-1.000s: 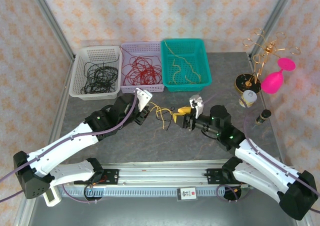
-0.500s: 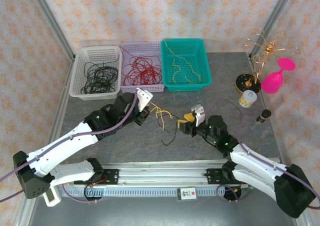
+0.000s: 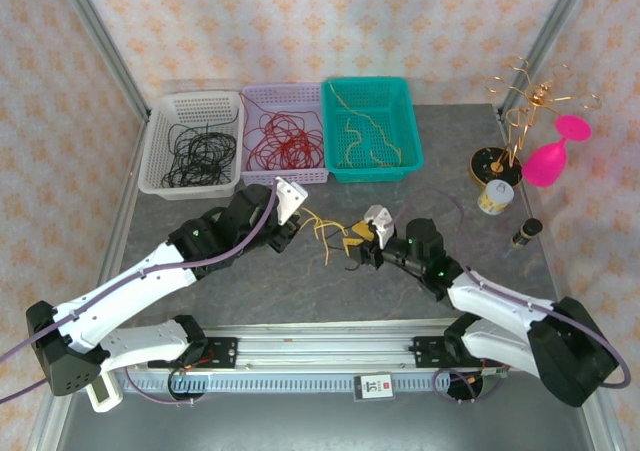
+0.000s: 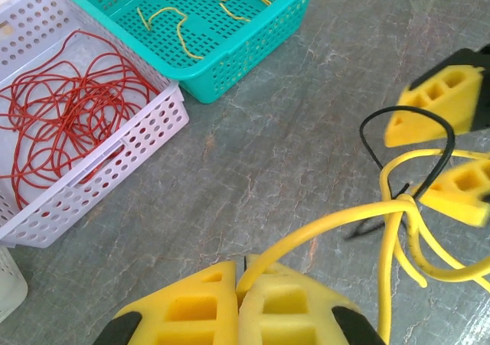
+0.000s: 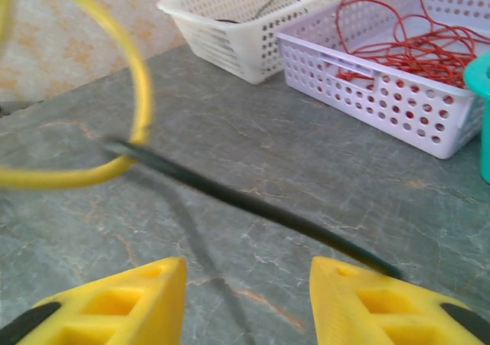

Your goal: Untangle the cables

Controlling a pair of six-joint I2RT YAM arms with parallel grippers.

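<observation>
A small tangle of cables hangs over mid-table between my two grippers: a knotted yellow cable and a thin black cable looped through it. My left gripper is shut on one end of the yellow cable, which runs out from between its pads. My right gripper is open at the right side of the tangle, low over the table. In the right wrist view the black cable crosses just beyond the open fingertips, ungripped, and a yellow loop hangs to the left.
Three baskets stand at the back: white with black cables, lilac with red cables, teal with yellow cables. At the right are a gold wire stand, a pink glass, a small jar and a small bottle.
My right gripper sank and turned a little beside the tangle, staying open. The left gripper kept still, shut on the yellow cable.
</observation>
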